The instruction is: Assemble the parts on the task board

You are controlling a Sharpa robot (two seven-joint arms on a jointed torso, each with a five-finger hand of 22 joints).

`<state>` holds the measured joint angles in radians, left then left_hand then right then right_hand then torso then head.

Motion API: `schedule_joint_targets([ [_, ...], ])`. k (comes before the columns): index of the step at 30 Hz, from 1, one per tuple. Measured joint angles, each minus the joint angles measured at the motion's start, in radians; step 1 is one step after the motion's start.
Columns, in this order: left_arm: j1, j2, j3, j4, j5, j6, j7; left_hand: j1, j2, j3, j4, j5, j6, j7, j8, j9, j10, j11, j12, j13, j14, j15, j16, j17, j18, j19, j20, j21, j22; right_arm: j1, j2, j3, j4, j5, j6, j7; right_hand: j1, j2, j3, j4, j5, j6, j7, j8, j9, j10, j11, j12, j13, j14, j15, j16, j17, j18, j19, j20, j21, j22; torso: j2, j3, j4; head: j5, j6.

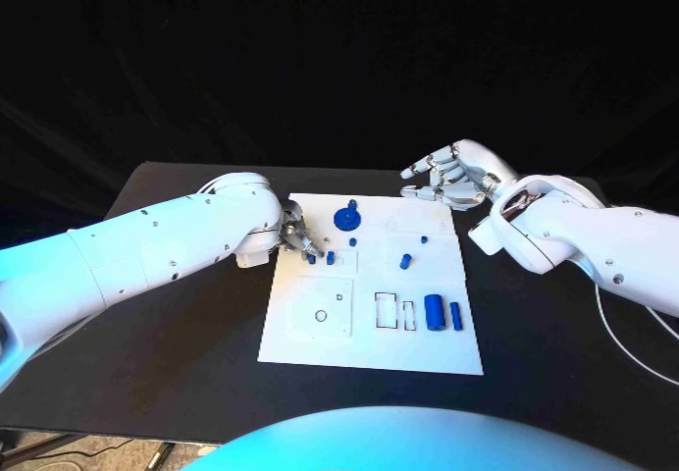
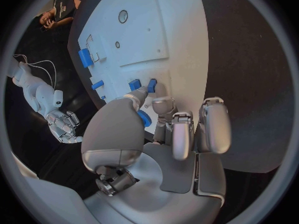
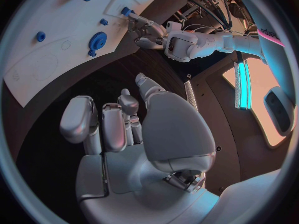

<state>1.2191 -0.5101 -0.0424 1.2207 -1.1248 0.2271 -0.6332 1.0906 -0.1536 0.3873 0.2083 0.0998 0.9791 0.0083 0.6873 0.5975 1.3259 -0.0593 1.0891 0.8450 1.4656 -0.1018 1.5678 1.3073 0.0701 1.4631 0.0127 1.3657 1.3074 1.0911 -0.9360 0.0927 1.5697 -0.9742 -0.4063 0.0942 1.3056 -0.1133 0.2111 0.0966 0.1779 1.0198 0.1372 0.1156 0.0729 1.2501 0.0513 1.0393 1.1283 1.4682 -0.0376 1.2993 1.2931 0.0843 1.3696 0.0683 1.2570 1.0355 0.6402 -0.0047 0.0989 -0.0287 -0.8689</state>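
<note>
The black table [image 1: 170, 334] carries one white task board [image 1: 371, 339] in its middle, and two white arms reach over it, one from each side.

The left hand [image 1: 293, 235] sits at the board's left edge, near the far left corner. In the left wrist view its fingers [image 2: 181, 134] curl down over the board's edge, and a small blue part [image 2: 144, 118] stands on the board below thumb and finger, not pinched.

The right hand [image 1: 450, 175] hovers off the board, just beyond its far right corner, above bare table. Its fingers [image 3: 93, 127] are loosely bent and apart, grasping nothing.

On the board I count about nine blue parts. One round gear with a knob [image 1: 349, 218] stands near the far edge. One thick cylinder [image 1: 435, 313] and one slimmer bar [image 1: 455, 314] lie side by side near the right edge. One short peg [image 1: 406, 261] lies mid-board, two small pegs [image 1: 330, 258] stand beside the left hand, and tiny bits [image 1: 423, 238] dot the far half.
</note>
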Motion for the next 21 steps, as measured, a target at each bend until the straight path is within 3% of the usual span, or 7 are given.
schedule_joint_targets([
  [4,0.000,-0.016,0.004,0.007,0.000,-0.010,0.002,-0.044,-0.008,-0.059,0.036,0.000,0.000,0.000,0.000,0.007,0.000,0.000,0.000,-0.003,0.000,0.000,0.000,0.000,0.000,0.000,0.000,-0.004,0.000,0.000,-0.001,0.000,-0.001,0.000,0.000,0.000,0.000,0.000,0.000,0.000,0.000,0.000,0.000,0.000,0.000,0.000,0.000,-0.006,-0.002,0.000,0.000,0.000,0.000,0.000,0.000,0.000,-0.004,-0.002,0.000,0.0000,0.0000,-0.001,0.001],
  [8,0.000,-0.032,0.006,0.018,0.007,-0.033,0.004,-0.065,-0.012,-0.139,0.066,0.000,-0.011,0.011,-0.005,0.014,-0.015,0.012,-0.018,-0.028,0.000,0.000,0.000,0.001,0.000,0.000,0.000,-0.016,0.000,0.000,-0.001,0.000,-0.001,0.001,0.000,0.000,0.000,0.000,0.000,0.000,0.000,0.000,0.000,0.000,0.000,0.000,0.000,-0.006,-0.002,0.000,0.000,0.000,-0.001,0.000,0.000,0.000,-0.004,-0.002,0.000,-0.0003,0.0003,-0.003,0.001],
  [13,0.001,-0.048,0.010,0.031,0.031,-0.074,0.012,-0.074,-0.003,-0.207,0.079,0.000,-0.029,0.017,-0.012,0.019,-0.044,0.015,-0.046,-0.068,0.000,0.000,0.000,0.001,0.000,0.000,0.000,-0.030,0.000,0.000,-0.001,0.000,-0.001,0.001,0.000,0.000,0.000,0.000,0.000,0.000,0.000,0.000,0.000,0.000,0.000,0.000,0.000,-0.006,-0.002,0.000,0.000,0.000,-0.001,0.000,0.000,0.000,-0.004,-0.002,0.000,-0.0003,0.0004,-0.003,0.002],
  [17,0.001,-0.063,0.012,0.037,0.074,-0.119,0.031,-0.067,0.031,-0.257,0.080,0.000,-0.069,0.032,-0.037,0.017,-0.130,0.028,-0.157,-0.212,0.000,0.008,0.000,0.001,0.000,0.000,0.000,-0.064,0.000,0.000,-0.002,0.000,-0.002,0.002,0.000,0.000,0.000,0.000,0.000,0.000,0.000,0.000,0.000,0.000,0.000,0.000,0.000,-0.006,-0.002,0.000,0.000,0.000,-0.001,0.000,0.000,0.000,-0.004,-0.002,0.000,-0.0003,0.0007,-0.005,0.002],
  [21,0.001,-0.080,0.013,0.043,0.136,-0.169,0.073,-0.045,0.057,-0.298,0.080,0.000,-0.109,0.054,-0.065,0.003,-0.184,0.050,-0.207,-0.262,0.000,0.026,-0.013,0.001,0.002,-0.024,0.019,-0.156,-0.012,0.000,-0.003,0.000,-0.002,0.002,0.000,0.000,0.000,0.000,0.000,0.000,0.000,0.000,0.000,0.000,0.000,0.000,0.000,-0.006,-0.002,0.000,0.000,0.000,-0.001,0.000,0.000,0.000,-0.004,-0.002,0.000,-0.0002,0.0009,-0.006,0.004],
])
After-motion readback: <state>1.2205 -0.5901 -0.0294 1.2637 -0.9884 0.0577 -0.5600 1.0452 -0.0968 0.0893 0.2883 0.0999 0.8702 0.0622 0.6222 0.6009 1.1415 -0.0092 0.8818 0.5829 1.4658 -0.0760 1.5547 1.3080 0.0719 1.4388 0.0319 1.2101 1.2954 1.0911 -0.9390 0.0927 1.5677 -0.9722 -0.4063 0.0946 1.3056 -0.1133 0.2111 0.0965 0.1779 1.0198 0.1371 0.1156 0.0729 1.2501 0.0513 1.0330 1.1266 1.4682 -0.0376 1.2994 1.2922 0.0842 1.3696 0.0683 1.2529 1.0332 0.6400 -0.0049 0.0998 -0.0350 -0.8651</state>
